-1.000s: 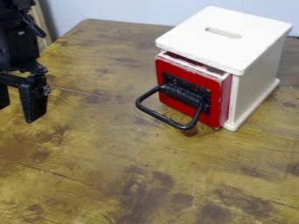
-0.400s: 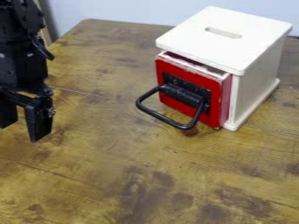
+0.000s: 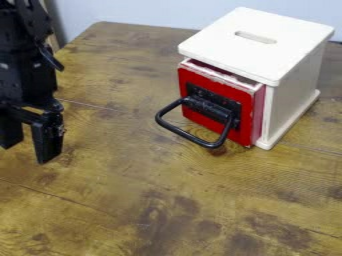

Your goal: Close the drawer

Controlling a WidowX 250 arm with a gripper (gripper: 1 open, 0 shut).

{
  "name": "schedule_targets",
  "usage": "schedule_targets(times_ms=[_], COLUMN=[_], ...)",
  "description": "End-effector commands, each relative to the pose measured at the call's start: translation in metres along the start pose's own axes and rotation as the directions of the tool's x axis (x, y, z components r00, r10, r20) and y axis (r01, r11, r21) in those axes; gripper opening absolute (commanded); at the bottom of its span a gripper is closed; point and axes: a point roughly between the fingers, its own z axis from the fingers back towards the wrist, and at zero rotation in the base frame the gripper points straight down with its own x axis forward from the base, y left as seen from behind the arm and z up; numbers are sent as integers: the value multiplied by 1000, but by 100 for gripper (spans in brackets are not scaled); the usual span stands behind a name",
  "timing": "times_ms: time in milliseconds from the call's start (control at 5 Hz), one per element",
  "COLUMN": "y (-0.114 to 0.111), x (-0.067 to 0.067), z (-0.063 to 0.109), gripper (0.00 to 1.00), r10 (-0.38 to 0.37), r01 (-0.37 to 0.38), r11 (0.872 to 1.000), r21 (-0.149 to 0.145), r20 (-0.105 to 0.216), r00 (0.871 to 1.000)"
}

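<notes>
**Drawer ajar in a white cabinet, gripper standing off at the left edge**

A small white cube cabinet (image 3: 274,60) sits at the upper right of a worn wooden table (image 3: 160,200); its top carries a single narrow slot (image 3: 255,37); the interior of the cabinet cannot be seen. The drawer (image 3: 218,100), red-fronted with a black panel, occupies the cabinet's lower front face and projects slightly beyond the white body, so it is not flush; whether anything lies inside it cannot be told. A large black loop handle (image 3: 194,125) extends from the drawer front, down and to the left, its far end low over the tabletop.

The gripper (image 3: 30,135) hangs at the far left of the view, pointing steeply downward, its dark fingers (image 3: 48,137) parted with a gap between them and nothing held; the tips are low over the wood, though contact with the surface cannot be judged. The drawer lies well apart from the gripper, to its right and slightly farther back; the loop handle is the nearest part of it.

Bare tabletop fills the span between gripper and handle; a pale wall (image 3: 147,12) rises behind the table.
</notes>
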Motion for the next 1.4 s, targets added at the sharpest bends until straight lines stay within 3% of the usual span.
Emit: schedule_targets(times_ms=[0,200,400,600,800,1000,1200], y=[-22,-52,-89,-124,-147,-149,-135], x=[12,34,48,61,69,84,94], z=[24,43,58,67,70,51,33], gripper=[100,100,100,100,100,100,100], r10=[-118,-264,-396,-522,-647,-666,-621], r01=[118,262,393,516,639,661,624], r11=[993,965,918,853,762,745,780], r21=[8,30,53,81,105,88,35], r20=[49,85,114,127,126,139,166], r00=[992,961,911,843,752,732,766])
